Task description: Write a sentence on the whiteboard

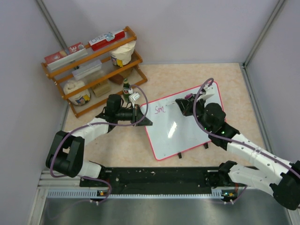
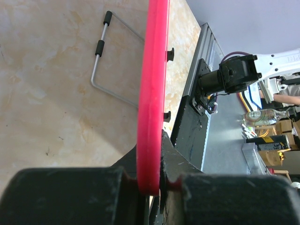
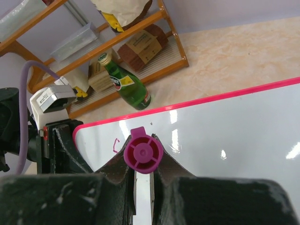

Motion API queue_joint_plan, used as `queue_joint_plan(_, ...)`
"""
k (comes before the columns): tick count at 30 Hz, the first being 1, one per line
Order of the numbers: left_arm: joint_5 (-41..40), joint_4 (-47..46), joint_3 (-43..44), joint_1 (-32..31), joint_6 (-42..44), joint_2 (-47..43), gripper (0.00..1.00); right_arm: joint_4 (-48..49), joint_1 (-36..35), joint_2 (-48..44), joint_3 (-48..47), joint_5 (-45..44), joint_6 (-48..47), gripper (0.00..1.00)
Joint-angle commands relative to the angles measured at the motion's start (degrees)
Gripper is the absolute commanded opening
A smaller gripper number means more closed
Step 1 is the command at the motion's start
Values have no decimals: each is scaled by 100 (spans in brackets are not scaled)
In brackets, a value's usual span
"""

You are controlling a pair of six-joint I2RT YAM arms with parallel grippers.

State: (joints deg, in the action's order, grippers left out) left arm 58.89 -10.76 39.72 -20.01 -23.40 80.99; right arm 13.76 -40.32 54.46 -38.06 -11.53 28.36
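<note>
The glossy rectangular whiteboard (image 1: pixel 187 133) is white with a thin red-pink frame and bears pink-magenta handwriting (image 1: pixel 160 109). The round plastic marker end (image 3: pixel 143 157) is magenta-purple. The stone-look table (image 1: pixel 234 79) is beige with paler marbling. The glass bottle (image 3: pixel 126 86) is green, the wooden shelf (image 3: pixel 165 70) orange-brown.

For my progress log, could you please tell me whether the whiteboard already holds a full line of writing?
No, the top view shows only the pink letters "Sm" on the whiteboard.
</note>
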Motion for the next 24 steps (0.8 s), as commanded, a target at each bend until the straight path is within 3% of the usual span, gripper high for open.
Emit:
queue_joint_plan(1,-818,743,-299,-293,1285,163,0,162,41,161,-403,204,-111,0)
queue_joint_plan(24,-818,725,-308,-293,1285,163,0,74,50,276,9,160,-173,0)
